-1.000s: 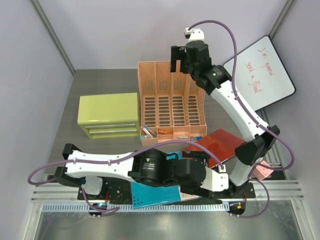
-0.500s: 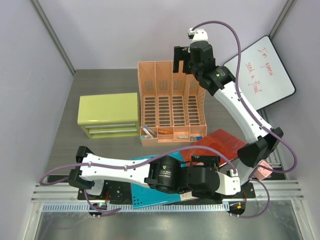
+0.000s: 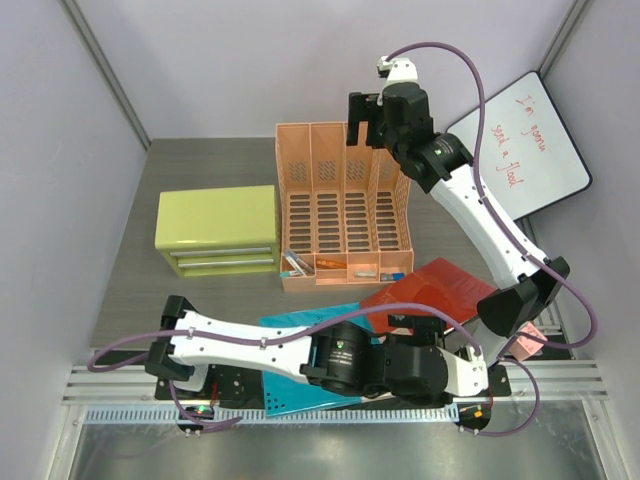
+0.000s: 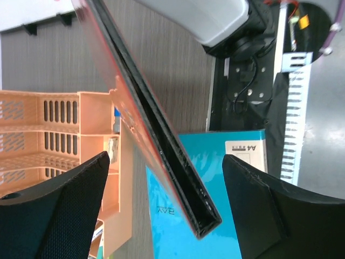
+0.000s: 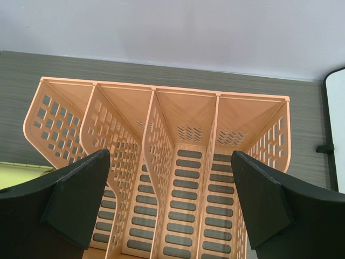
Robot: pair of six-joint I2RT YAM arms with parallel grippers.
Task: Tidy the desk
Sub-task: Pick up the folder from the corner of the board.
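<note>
The dark grey wood-grain desk [image 3: 200, 170] carries an orange mesh file rack [image 3: 345, 205]. A red folder [image 3: 430, 290] lies tilted at the front right, its near edge raised. My left gripper [image 3: 412, 325] is open at that edge. In the left wrist view the folder's thin black-lined edge [image 4: 161, 151] runs between my left gripper's [image 4: 166, 157] wide-apart fingers and touches neither. A teal A4 paper pack [image 4: 237, 216] lies beneath. My right gripper [image 3: 365, 120] is open and empty above the rack's back end, looking down into its slots [image 5: 188, 178].
A lime-green drawer cabinet [image 3: 217, 230] stands left of the rack. A whiteboard [image 3: 525, 145] with red writing leans at the back right. Small items fill the rack's front tray [image 3: 345, 265]. Pink notes [image 3: 528, 343] lie by the right arm's base. The teal pack [image 3: 300, 375] lies under my left arm.
My left arm has swung further right along the front edge. The red folder's near edge has risen and shifted left. My right gripper has shifted slightly right above the rack.
</note>
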